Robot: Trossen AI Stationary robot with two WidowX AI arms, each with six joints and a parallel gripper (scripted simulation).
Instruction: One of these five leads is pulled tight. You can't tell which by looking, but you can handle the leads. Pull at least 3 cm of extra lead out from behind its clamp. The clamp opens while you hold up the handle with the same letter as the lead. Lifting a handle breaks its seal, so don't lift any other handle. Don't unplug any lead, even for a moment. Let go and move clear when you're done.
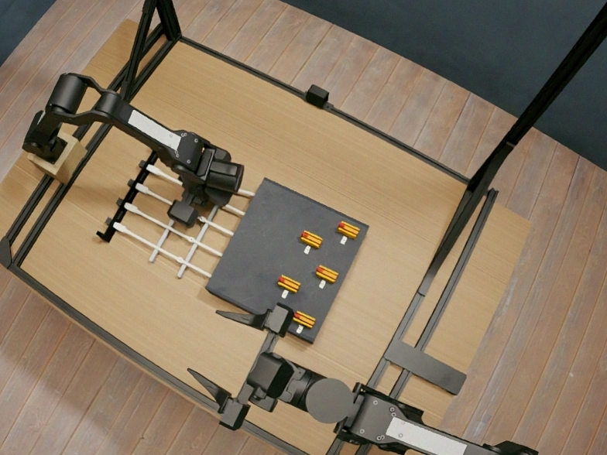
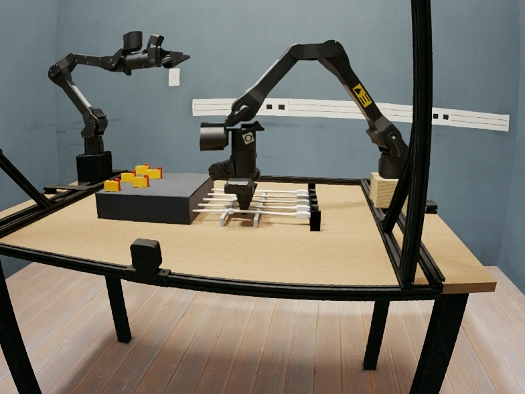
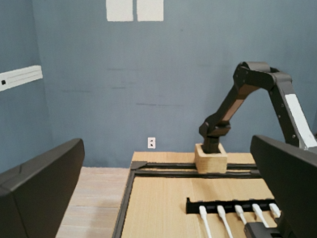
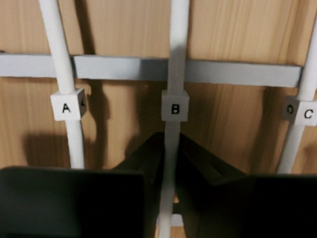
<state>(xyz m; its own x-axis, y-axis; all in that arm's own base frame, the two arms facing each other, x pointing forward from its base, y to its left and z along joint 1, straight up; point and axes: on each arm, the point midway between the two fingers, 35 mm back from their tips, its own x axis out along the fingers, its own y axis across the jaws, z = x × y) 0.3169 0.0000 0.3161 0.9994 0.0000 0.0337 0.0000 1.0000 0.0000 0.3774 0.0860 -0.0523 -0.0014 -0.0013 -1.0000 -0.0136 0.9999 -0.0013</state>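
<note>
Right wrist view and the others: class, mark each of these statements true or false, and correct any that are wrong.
1. The right gripper is shut on lead B. True.
2. In the right wrist view, tag A is to the right of tag B. False: it is to the left.
3. Five yellow-and-red handles stand on the dark box. True.
4. The left gripper is holding a handle. False: it is open and empty.
5. The left wrist view shows five leads at the black strip. True.
</note>
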